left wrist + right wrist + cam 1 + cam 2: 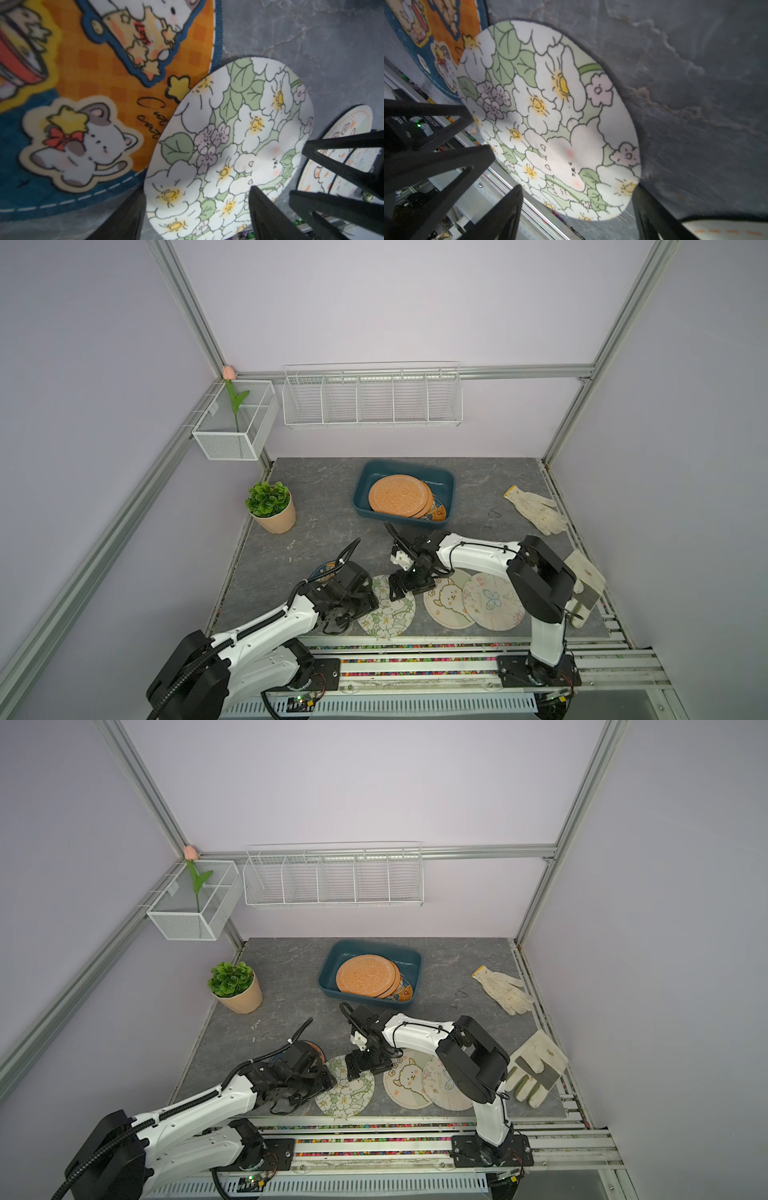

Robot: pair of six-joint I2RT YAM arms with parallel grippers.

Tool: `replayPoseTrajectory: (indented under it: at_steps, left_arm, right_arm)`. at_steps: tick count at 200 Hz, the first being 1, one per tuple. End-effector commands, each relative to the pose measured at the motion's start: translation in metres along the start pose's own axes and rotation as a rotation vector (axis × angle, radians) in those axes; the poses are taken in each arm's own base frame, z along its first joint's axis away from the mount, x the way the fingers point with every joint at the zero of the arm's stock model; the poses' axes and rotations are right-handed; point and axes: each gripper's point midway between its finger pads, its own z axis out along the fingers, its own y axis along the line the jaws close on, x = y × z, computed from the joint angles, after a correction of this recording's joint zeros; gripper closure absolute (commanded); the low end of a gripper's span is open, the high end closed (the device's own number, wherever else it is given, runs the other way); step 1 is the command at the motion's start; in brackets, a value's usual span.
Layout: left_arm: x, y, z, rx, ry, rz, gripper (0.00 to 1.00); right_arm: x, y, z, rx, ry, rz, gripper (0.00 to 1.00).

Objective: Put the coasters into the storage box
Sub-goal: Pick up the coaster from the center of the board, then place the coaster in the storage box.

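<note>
The teal storage box (441, 486) (409, 965) stands at the back middle and holds two orange coasters (398, 494) over a printed one. On the table near the front lie a flower coaster (388, 614) (228, 133) (550, 116), a sheep coaster (448, 605) and a butterfly coaster (492, 600). A blue-and-orange cat coaster (83, 83) lies partly under the left arm, and the flower coaster overlaps its edge. My left gripper (372, 605) (197, 191) is open astride one side of the flower coaster. My right gripper (395, 593) (577, 187) is open over its opposite edge.
Two off-white gloves (536, 510) (586, 585) lie along the right side. A potted plant (272, 506) stands at the left. White wire baskets (372, 400) (237, 427) hang on the back wall and left frame. The two grippers are close together over the flower coaster.
</note>
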Motion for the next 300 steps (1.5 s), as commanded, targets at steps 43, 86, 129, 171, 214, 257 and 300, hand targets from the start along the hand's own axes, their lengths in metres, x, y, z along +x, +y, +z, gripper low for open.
replayPoseTrajectory:
  at_steps: [43,86,129,171,214,257,300]
  left_arm:
    - [0.000,0.004,0.002,-0.032,0.000,-0.002,0.23]
    - [-0.003,-0.001,0.000,-0.029,-0.006,0.030,0.22]
    - [-0.012,-0.013,-0.010,-0.004,-0.040,0.034,0.17]
    - [-0.028,-0.021,-0.022,0.040,-0.098,0.005,0.13]
    - [-0.047,-0.030,-0.034,0.063,-0.118,0.003,0.12]
    - [-0.071,-0.038,-0.044,0.065,-0.143,0.020,0.11]
    - [-0.096,-0.041,-0.051,0.066,-0.164,0.025,0.10]
  right_arm:
    - [0.006,-0.008,0.019,0.013,0.035,0.019,0.53]
    - [0.005,-0.008,0.016,0.015,0.036,0.016,0.88]
    - [0.000,-0.010,-0.009,-0.022,0.022,0.025,0.93]
    - [-0.011,-0.002,-0.054,-0.095,-0.029,0.016,0.93]
    - [-0.034,0.008,-0.106,-0.159,-0.104,0.007,0.93]
    - [-0.078,0.010,-0.159,-0.203,-0.244,0.019,0.93]
    - [-0.135,0.000,-0.206,-0.236,-0.382,0.026,0.93]
